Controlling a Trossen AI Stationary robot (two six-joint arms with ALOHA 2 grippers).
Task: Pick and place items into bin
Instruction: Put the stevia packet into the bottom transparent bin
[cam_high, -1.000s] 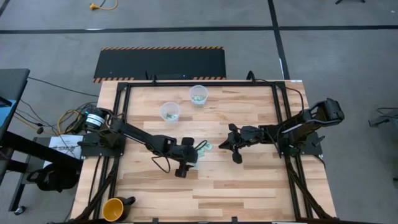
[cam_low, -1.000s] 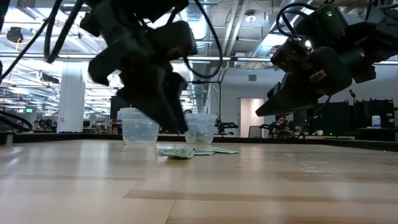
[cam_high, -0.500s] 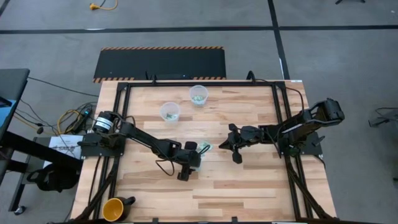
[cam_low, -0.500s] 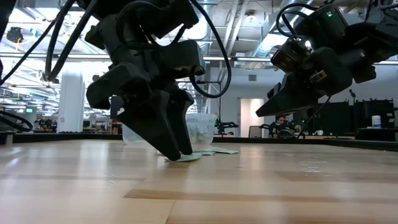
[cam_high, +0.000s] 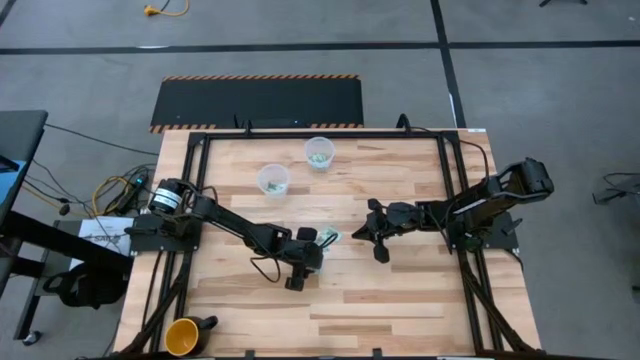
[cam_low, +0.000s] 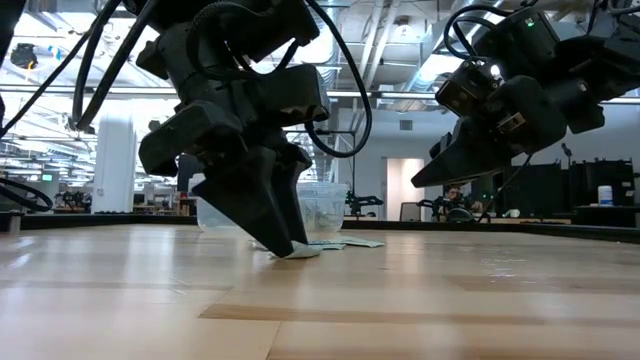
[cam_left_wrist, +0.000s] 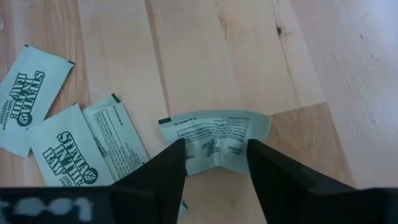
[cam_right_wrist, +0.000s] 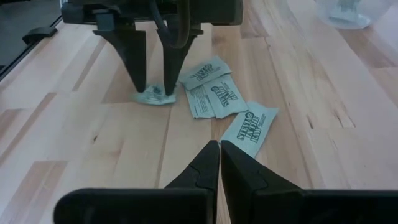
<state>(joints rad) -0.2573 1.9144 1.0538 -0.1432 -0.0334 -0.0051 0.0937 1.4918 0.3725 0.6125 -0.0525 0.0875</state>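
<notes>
Several mint-green and white packets (cam_right_wrist: 214, 96) lie flat on the wood table (cam_high: 400, 290) near its middle. My left gripper (cam_left_wrist: 214, 152) points steeply down at the packet lying apart from the others (cam_left_wrist: 214, 130), its fingers closed in on it. My right gripper (cam_right_wrist: 219, 146) hangs shut and holds nothing, a little above the table, just right of the packets. Two clear cups (cam_high: 273, 180) (cam_high: 319, 153) stand farther back, each with packets inside. My left gripper pinches the packet between its two fingertips (cam_left_wrist: 177, 155), at the edge (cam_left_wrist: 217, 163) next to the fingers. It comes slanting down from the table's left. The packet bows between the tips and lies on the table, with its ends sticking out past both fingers.
A yellow mug (cam_high: 183, 335) stands at the near left corner. Three other packets (cam_left_wrist: 68, 149) lie close beside the left fingers. Bare wood stretches toward the near edge and to the right.
My left gripper has come down to the table and a little right, toward the packets. Its fingers have then narrowed around the single packet, which now bows between them. The right arm has kept still.
</notes>
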